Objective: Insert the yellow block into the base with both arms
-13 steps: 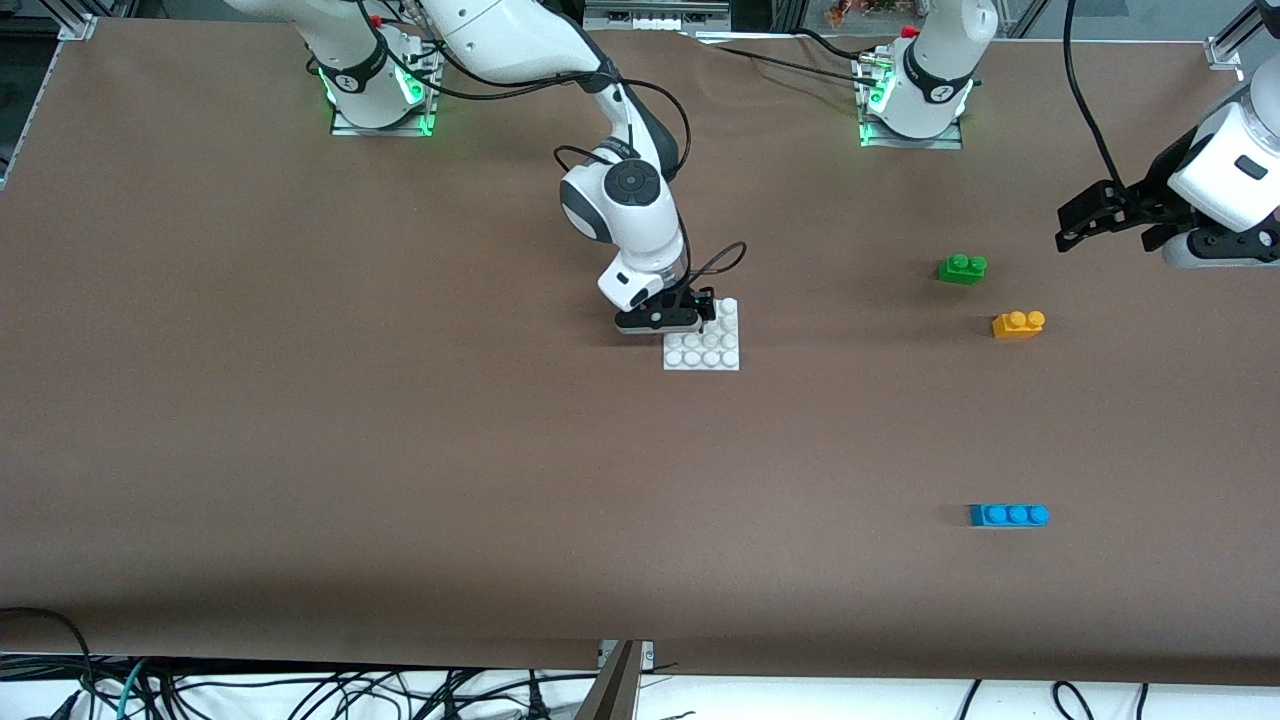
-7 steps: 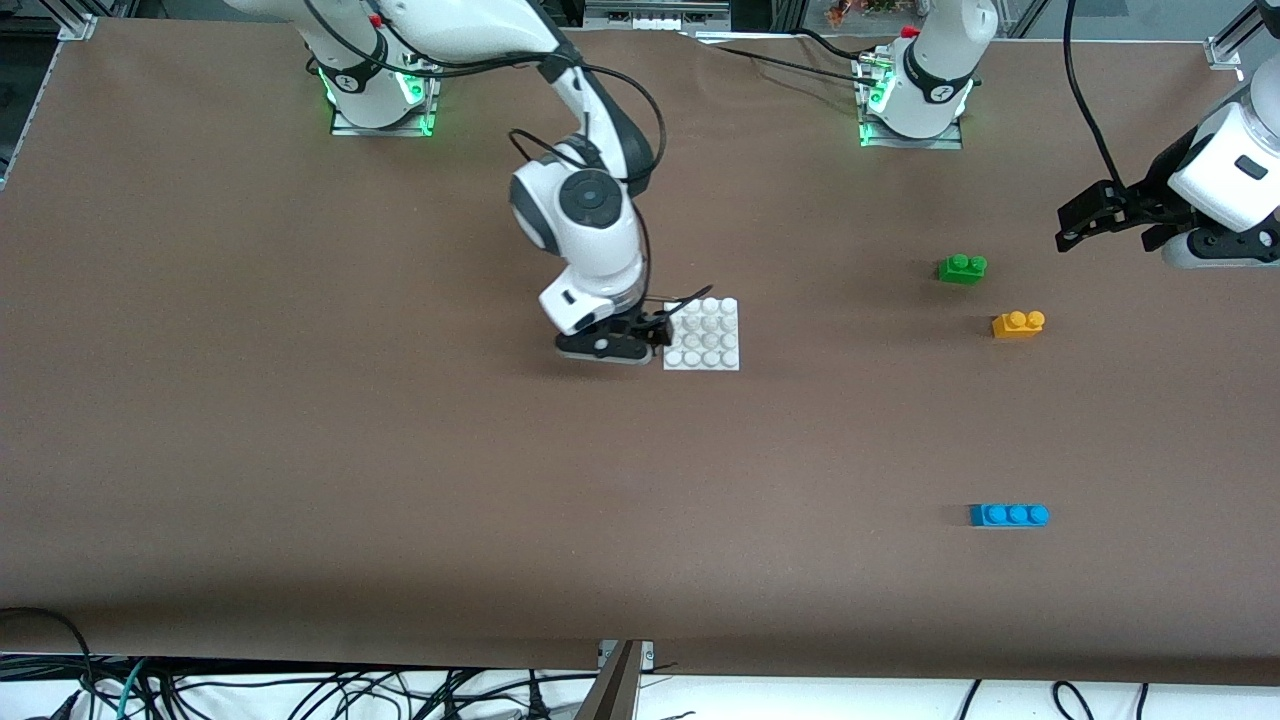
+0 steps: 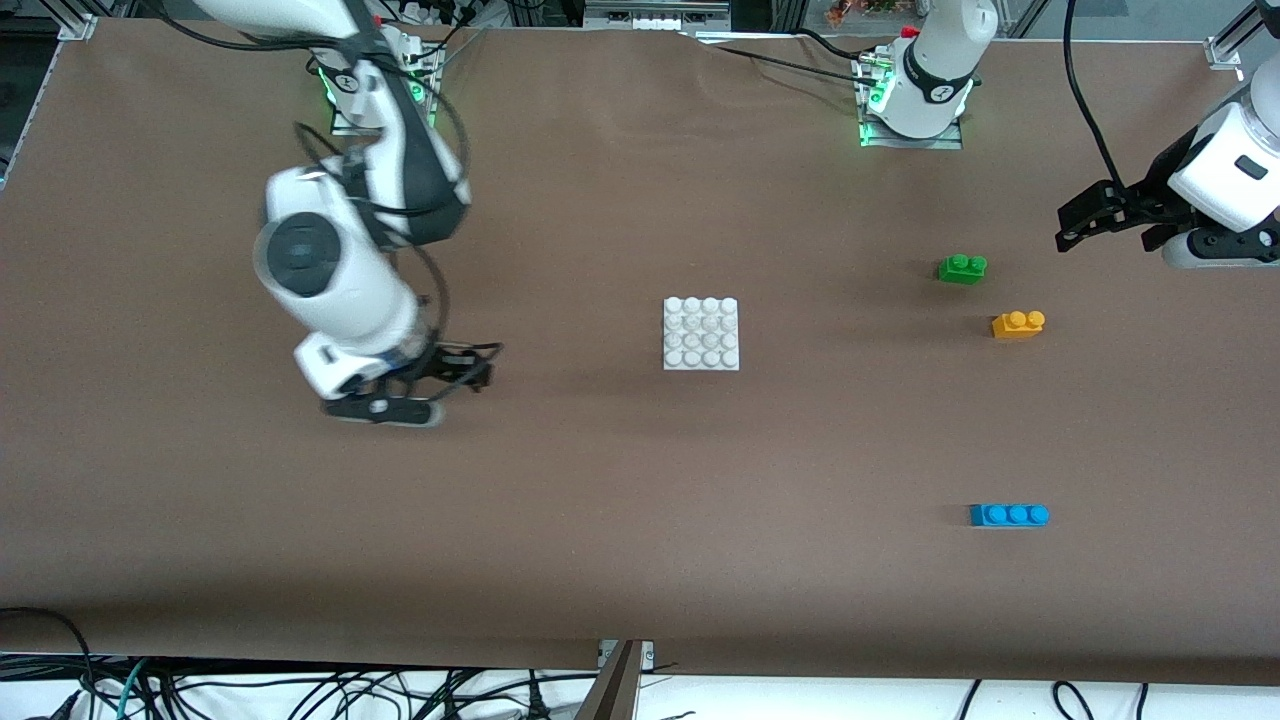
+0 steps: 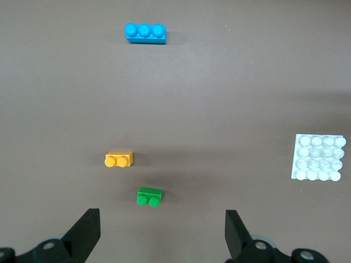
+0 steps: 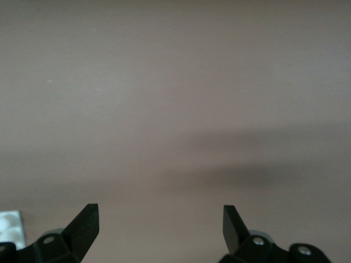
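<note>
The yellow block lies on the brown table toward the left arm's end; it also shows in the left wrist view. The white studded base lies flat mid-table with nothing on it, and shows in the left wrist view and at the edge of the right wrist view. My left gripper is open and empty, over the table at the left arm's end, apart from the block. My right gripper is open and empty, over bare table toward the right arm's end from the base.
A green two-stud brick lies just farther from the front camera than the yellow block. A blue three-stud brick lies nearer to the front camera. Cables hang along the table's front edge.
My right arm has swung away from the base toward its own end of the table, its gripper empty. The base stays in place. The left arm has not moved.
</note>
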Motion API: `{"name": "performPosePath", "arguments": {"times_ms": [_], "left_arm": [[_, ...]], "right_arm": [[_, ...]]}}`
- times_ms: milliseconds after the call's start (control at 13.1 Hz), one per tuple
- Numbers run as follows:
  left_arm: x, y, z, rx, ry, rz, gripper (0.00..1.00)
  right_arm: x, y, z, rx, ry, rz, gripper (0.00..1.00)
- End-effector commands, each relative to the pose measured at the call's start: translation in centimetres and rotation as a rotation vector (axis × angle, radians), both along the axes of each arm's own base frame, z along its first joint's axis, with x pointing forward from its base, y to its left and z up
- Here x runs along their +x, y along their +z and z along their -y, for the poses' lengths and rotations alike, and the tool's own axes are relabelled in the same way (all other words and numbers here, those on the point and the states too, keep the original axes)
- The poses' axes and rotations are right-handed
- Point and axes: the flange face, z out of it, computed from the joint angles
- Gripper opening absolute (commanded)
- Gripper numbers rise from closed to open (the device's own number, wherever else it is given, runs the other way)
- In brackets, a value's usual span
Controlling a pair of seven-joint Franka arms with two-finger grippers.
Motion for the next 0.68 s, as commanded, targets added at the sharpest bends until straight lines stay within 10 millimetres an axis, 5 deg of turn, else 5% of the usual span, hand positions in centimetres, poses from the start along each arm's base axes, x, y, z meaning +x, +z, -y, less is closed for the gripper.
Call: {"name": "performPosePath", "arguments": {"times_ms": [0, 609], "left_arm": [[0.1, 0.4, -0.1, -0.029, -0.004, -0.005, 1.00], [0.3, -0.2, -0.7, -0.036, 0.004, -0.016, 1.00]], "right_arm": [[-2.6, 3.8, 5.0, 0.067, 0.009, -0.027, 1.00], [-6.9, 10.8, 15.9, -0.014, 0.056, -0.080, 1.00]]}}
